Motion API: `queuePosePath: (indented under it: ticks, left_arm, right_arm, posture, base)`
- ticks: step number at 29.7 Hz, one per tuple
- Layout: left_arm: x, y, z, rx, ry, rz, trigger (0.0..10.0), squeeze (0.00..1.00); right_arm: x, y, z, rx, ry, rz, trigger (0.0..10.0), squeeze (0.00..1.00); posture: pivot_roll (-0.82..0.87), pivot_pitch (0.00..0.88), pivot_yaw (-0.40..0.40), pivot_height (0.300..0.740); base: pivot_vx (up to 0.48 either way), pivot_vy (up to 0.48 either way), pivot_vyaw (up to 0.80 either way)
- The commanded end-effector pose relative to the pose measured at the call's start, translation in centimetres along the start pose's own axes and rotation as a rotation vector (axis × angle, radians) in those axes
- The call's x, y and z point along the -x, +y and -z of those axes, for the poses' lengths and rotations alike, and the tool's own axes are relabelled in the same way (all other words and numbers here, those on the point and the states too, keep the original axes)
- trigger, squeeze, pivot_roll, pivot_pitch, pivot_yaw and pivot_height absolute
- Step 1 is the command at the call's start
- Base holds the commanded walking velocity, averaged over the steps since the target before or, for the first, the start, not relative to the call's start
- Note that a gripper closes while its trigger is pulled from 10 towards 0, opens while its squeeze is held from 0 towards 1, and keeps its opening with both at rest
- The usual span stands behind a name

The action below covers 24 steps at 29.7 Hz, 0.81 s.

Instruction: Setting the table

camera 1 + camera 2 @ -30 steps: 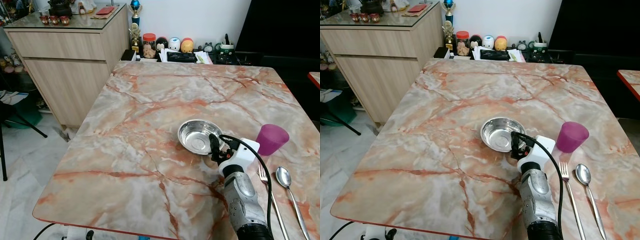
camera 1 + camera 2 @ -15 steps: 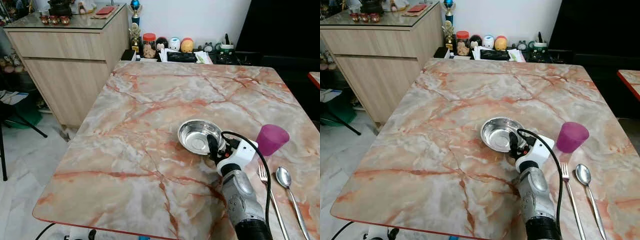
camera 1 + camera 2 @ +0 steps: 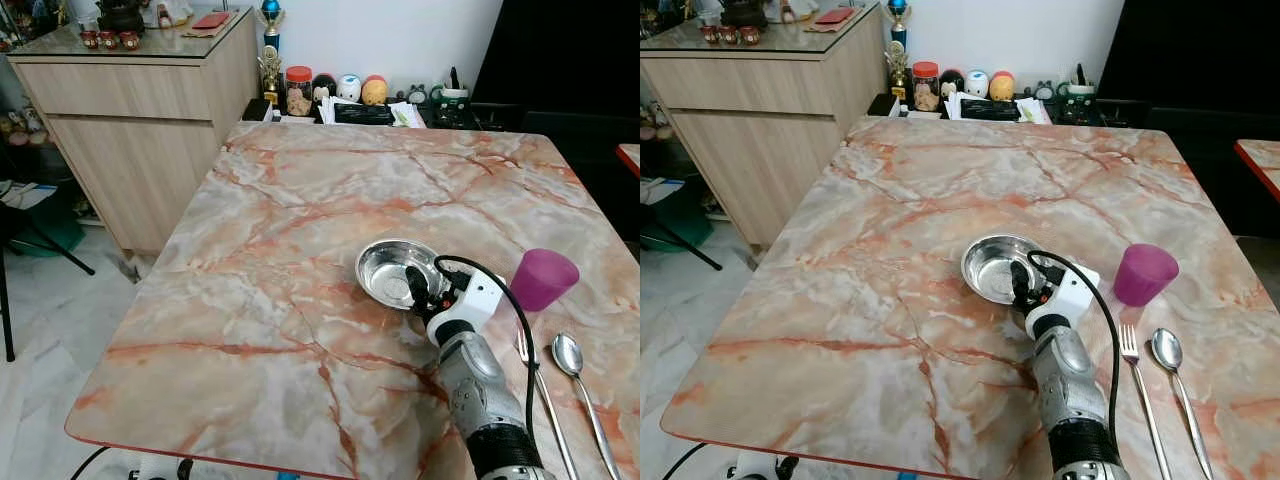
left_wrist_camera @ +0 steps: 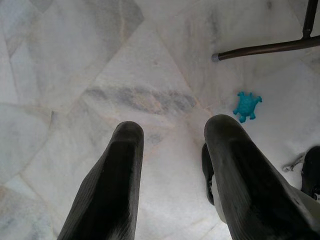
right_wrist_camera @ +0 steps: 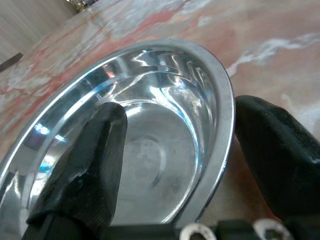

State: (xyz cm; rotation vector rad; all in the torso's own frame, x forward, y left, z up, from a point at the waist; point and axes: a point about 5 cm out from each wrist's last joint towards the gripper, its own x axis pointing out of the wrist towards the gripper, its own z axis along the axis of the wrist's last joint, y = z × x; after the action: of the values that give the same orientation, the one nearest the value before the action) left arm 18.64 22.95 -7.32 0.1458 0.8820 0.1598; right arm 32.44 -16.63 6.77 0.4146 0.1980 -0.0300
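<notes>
Fingers of the right gripper (image 5: 172,150) straddle the steel bowl's (image 3: 992,268) near rim, spread apart, one inside, one outside; bowl sits mid-table (image 3: 890,250) beside the purple cup (image 3: 1144,273)

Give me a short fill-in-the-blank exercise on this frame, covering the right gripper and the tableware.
1. The right gripper has one finger inside and one outside the rim of the steel ____.
2. The cup is coloured ____.
3. The fork lies directly beside the ____.
4. The left gripper hangs over the ____.

Missing words: bowl; purple; spoon; floor
</notes>
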Motion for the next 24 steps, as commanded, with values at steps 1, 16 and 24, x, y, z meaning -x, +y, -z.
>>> queuePosePath:
  ticks: [1, 16, 24]
  left_arm:
    - [-0.03, -0.05, -0.15, -0.020, -0.007, 0.002, 10.0, 0.00]
    - [-0.02, -0.04, -0.07, -0.020, -0.002, 0.001, 10.0, 0.00]
    - [-0.03, -0.18, -0.13, -0.023, -0.003, 0.003, 10.0, 0.00]
  right_arm:
    - [-0.26, 0.01, 0.11, 0.008, 0.033, -0.003, 10.0, 0.00]
    - [-0.28, -0.26, 0.81, 0.010, 0.068, 0.022, 2.1, 0.00]
    - [-0.38, -0.12, 0.61, -0.001, 0.050, 0.016, 0.0, 0.00]
  posture:
    - [0.04, 0.000, -0.014, 0.740]
    - [0.04, 0.000, -0.015, 0.740]
    - [0.04, 0.000, -0.015, 0.740]
  base:
    - [0.000, 0.000, 0.00]
    - [0.000, 0.000, 0.00]
    - [0.000, 0.000, 0.00]
